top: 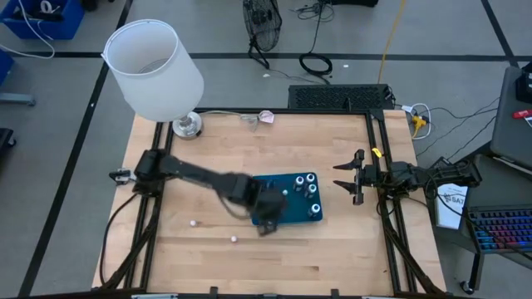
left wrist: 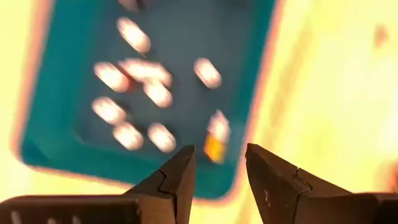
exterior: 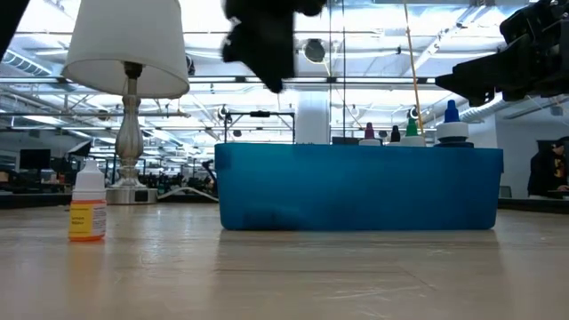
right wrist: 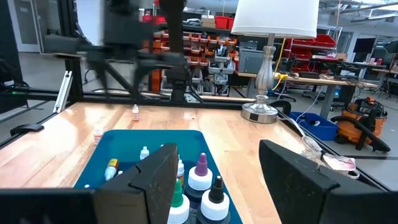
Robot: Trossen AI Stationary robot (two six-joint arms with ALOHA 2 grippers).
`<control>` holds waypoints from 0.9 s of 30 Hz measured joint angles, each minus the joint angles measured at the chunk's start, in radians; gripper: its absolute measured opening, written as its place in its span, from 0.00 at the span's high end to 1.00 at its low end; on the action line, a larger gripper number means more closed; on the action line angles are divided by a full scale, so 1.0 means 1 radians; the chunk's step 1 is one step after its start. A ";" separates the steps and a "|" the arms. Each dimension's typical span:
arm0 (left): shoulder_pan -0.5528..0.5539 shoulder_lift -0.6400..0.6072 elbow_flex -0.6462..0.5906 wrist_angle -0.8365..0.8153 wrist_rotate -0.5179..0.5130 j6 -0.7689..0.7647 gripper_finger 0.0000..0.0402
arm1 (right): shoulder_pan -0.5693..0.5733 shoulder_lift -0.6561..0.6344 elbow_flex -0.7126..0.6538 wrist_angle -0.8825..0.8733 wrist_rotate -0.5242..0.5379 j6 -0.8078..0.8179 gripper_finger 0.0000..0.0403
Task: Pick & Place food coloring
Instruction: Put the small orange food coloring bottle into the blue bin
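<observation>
Nearest the low camera is the bare wooden bench (exterior: 284,276), and on it the blue tray (exterior: 356,188) that takes the food coloring. From above, the tray (top: 287,218) sits mid-bench, a row of capped bottles (top: 311,193) standing upright along its side nearest the right arm. Smaller bottles (left wrist: 134,79) lie scattered on its floor, and one with an orange label (left wrist: 216,138) lies close to the wall just ahead of the left gripper.

The left gripper (top: 268,218) hangs over the tray's near-left part. Its jaws are parted with nothing between them, so I judge a piece has just been dropped in. The right gripper (top: 352,176) waits beside the tray with its jaws wide and empty.

Most of the set appears placed. Still out on the bench are two small bottles (top: 194,223) and (top: 234,239), left of and in front of the tray; one (exterior: 88,210) stands upright in the low view. Those two look like the remaining work.
</observation>
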 joint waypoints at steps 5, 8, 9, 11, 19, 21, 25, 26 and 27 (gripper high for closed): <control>-0.148 0.010 -0.001 -0.046 0.017 -0.107 0.64 | 0.000 0.000 0.000 -0.001 0.000 0.000 0.47; -0.232 0.026 -0.001 -0.053 -0.009 -0.207 0.64 | 0.000 0.000 0.000 -0.001 0.000 0.000 0.47; -0.256 0.028 -0.001 -0.057 -0.022 -0.243 0.64 | 0.000 0.000 0.000 -0.001 0.000 0.000 0.47; -0.296 0.030 -0.001 -0.064 -0.059 -0.308 0.64 | 0.000 0.000 0.000 -0.001 0.000 0.000 0.47; -0.351 0.032 -0.063 -0.146 -0.147 -0.543 0.64 | 0.000 0.000 0.000 -0.001 0.000 0.000 0.47; -0.343 0.032 -0.103 -0.150 -0.121 -0.567 0.64 | 0.000 0.000 0.000 -0.001 0.000 0.000 0.47; -0.311 0.034 -0.186 -0.141 -0.053 -0.603 0.64 | 0.000 0.000 0.000 -0.002 0.000 0.000 0.47; -0.302 0.034 -0.206 -0.130 -0.028 -0.603 0.64 | 0.000 0.000 0.000 -0.001 0.000 0.000 0.47; -0.293 0.034 -0.224 -0.121 -0.009 -0.602 0.64 | 0.000 0.000 0.000 -0.001 0.000 0.000 0.47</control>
